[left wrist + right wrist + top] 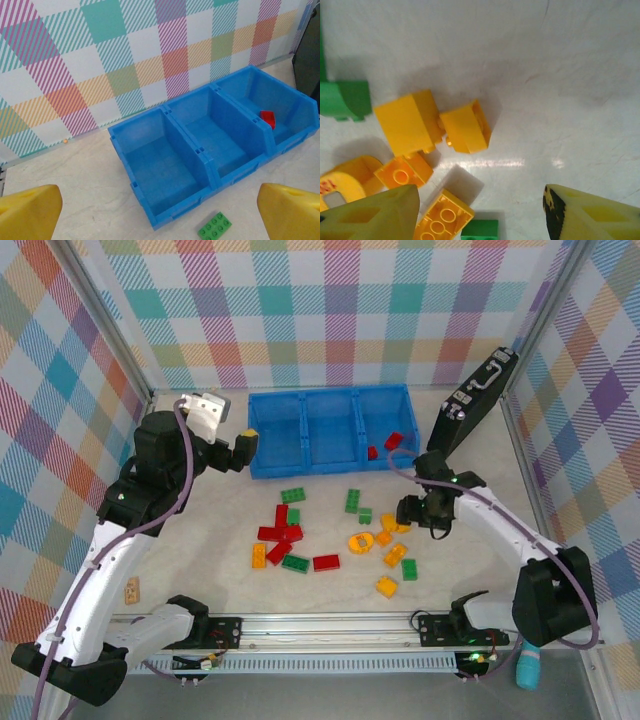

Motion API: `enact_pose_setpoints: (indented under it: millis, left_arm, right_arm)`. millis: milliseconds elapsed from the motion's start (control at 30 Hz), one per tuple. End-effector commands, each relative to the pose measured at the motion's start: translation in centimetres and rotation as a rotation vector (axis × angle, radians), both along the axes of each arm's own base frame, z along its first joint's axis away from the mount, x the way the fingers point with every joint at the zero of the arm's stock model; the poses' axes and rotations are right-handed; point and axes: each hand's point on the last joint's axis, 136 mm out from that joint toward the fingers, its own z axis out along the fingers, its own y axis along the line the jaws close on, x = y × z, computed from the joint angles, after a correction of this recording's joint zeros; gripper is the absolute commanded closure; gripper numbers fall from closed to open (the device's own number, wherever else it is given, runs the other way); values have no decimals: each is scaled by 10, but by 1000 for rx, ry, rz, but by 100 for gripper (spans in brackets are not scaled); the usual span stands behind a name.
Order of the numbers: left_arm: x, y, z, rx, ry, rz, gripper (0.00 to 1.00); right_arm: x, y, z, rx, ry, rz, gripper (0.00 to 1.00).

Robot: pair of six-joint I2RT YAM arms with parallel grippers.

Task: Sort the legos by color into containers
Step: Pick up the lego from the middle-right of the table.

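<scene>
1. The legos point(320, 535), small studded plastic bricks in red, green and yellow-orange, lie scattered with colours mixed on the pale table top point(200, 540), in front of the bin; most of the sorting is judged not yet done
2. The blue plastic bin point(300, 470) stands behind the scatter, with three open compartments side by side. The right-hand one holds two red bricks point(395, 440), so red is evidently assigned there. In the left wrist view the other two show bare floors
3. The right gripper point(408, 515) hangs low over a cluster of yellow-orange bricks point(410, 125) at the right of the scatter. Its jaws stand partly apart and grip nothing. One yellow-orange brick point(442, 217) lies on the table between the fingers, close by one finger point(375, 215); contact cannot be told. This placing is judged to straddle a single-colour piece for a pick. The neighbouring bricks sit close, so a second one may be caught
4. The left gripper point(245, 445) is raised just beside the bin's left end, its yellow fingers point(30, 212) wide apart and empty. It is judged to be waiting clear of the other arm's work. A green brick point(215, 227) lies just in front of the bin
5. A black hard case point(470, 405) leans by the right wall, beside the bin; it is judged no part of the sorting
</scene>
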Motion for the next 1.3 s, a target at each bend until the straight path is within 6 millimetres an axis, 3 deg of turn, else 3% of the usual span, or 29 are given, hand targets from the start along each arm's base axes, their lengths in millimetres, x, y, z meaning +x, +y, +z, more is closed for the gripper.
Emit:
enact_pose_setpoints:
  millis: [0, 400, 900, 1267]
  left_arm:
    - [-3, -4, 8, -6, -29, -23, 0]
    - [5, -9, 0, 0, 1, -32, 0]
    - [9, -9, -3, 11, 12, -28, 0]
    - [14, -10, -7, 23, 30, -22, 0]
  right_arm:
    - [-3, 7, -13, 32, 16, -23, 32]
    - [10, 11, -30, 28, -12, 11, 32]
    - [16, 7, -57, -31, 65, -39, 44]
    - [34, 18, -64, -17, 71, -7, 50]
